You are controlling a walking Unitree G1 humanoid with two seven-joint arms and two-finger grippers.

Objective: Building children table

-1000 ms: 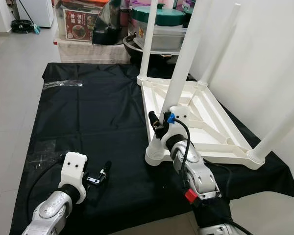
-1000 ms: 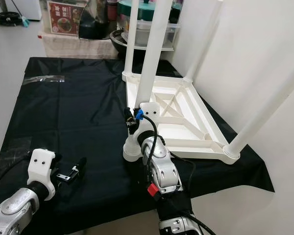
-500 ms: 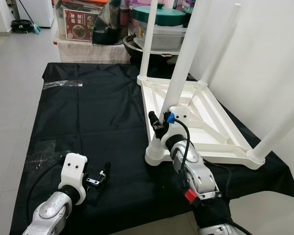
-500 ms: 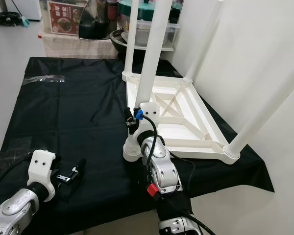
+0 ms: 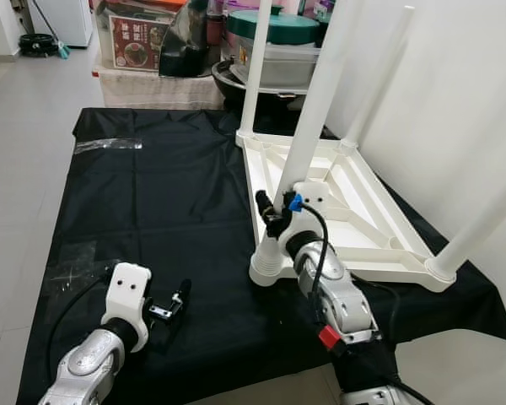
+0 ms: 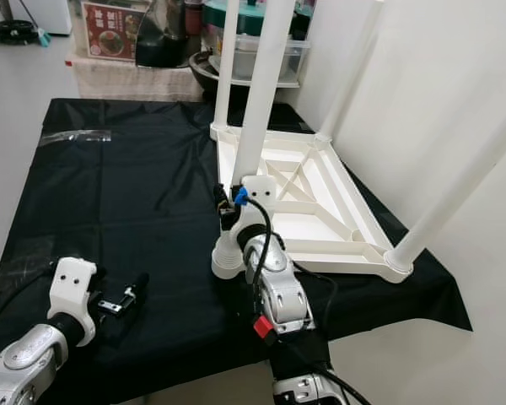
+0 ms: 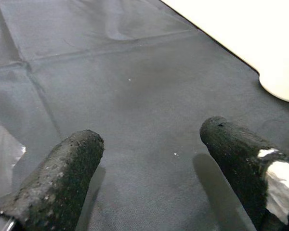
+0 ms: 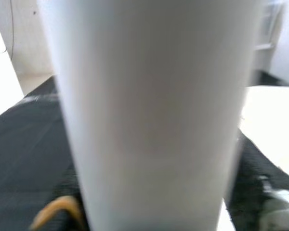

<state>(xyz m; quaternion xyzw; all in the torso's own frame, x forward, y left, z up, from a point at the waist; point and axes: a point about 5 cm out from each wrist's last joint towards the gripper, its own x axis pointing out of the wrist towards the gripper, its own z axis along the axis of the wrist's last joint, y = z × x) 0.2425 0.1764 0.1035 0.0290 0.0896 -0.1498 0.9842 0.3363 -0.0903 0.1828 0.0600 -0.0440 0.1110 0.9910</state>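
While the right gripper [image 5: 274,221] is closed around the near table leg [image 5: 308,139] just above its socket on the upturned tabletop [image 5: 354,221], a crooked push could jam it, the left gripper [image 5: 179,297] hovering open and empty over the black cloth [image 5: 152,202].

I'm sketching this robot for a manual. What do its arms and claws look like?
Both arms are silver metal with white plastic wrist housings and black cables. The left claw has two long, rough black fingers. The right claw is black too, with a blue connector at the housing and a red tag lower on the forearm.
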